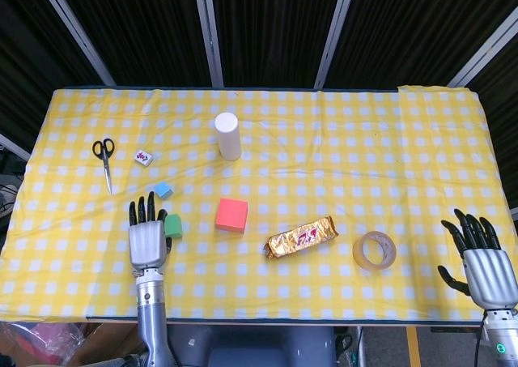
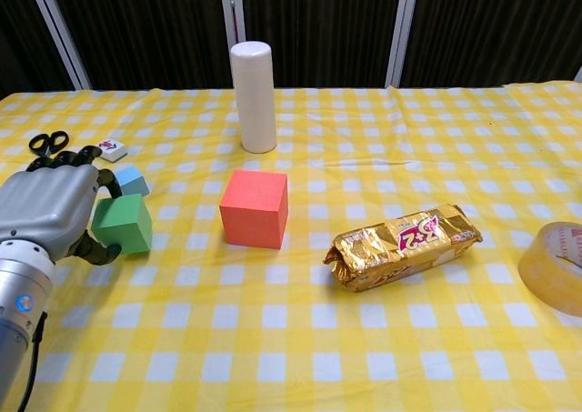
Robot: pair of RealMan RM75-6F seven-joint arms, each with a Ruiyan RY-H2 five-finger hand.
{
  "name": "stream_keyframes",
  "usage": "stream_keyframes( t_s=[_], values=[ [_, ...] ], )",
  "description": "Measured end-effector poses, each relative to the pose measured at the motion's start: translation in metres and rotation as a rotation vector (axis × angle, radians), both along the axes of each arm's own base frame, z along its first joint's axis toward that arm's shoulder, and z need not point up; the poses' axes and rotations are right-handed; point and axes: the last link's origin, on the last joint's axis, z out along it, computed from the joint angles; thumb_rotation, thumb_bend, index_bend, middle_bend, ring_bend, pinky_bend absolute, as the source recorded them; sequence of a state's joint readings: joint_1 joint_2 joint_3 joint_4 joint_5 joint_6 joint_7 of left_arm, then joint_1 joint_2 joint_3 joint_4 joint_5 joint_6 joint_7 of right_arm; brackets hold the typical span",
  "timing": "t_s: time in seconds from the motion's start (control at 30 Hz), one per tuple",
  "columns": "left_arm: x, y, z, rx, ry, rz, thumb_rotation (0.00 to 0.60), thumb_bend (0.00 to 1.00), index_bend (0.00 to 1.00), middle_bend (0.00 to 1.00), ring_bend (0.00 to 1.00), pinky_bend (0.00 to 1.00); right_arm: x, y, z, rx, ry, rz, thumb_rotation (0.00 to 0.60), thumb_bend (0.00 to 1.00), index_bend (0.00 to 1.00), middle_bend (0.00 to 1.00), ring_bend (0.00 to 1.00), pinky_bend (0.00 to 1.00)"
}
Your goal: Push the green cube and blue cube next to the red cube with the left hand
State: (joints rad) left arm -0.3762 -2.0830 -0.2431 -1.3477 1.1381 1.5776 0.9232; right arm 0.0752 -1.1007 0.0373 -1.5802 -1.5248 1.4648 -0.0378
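Our left robot hand (image 2: pixel 50 212) is wrapped around the green cube (image 2: pixel 122 223), fingers and thumb closing on it to grasp it. The blue cube (image 2: pixel 133 181) sits just behind the green one, left of the red cube. Our right robot hand (image 1: pixel 484 263) idles open, well right of the red cube.

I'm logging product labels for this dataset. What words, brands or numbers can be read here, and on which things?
Gold snack packet: red and white logo, too blurred to read.
Small white tile: red and dark marks, too small to read.
Tape roll: faint print on the inner core, unreadable.
Nothing else carries text.
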Motion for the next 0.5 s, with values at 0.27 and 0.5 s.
stream_keyframes(
  t_s=[0.27, 0.5],
  values=[
    [0.003, 0.011, 0.017, -0.006, -0.010, -0.041, 0.600, 0.46, 0.43, 0.00, 0.00, 0.00, 0.000, 0.000, -0.001, 0.002, -0.001, -0.007, 0.600, 0.32, 0.16, 0.00, 0.00, 0.00],
    [0.017, 0.036, 0.030, -0.067, -0.041, -0.099, 0.600, 0.46, 0.42, 0.00, 0.00, 0.00, 0.001, 0.002, 0.000, 0.001, -0.003, -0.009, 0.600, 0.32, 0.16, 0.00, 0.00, 0.00]
  ],
)
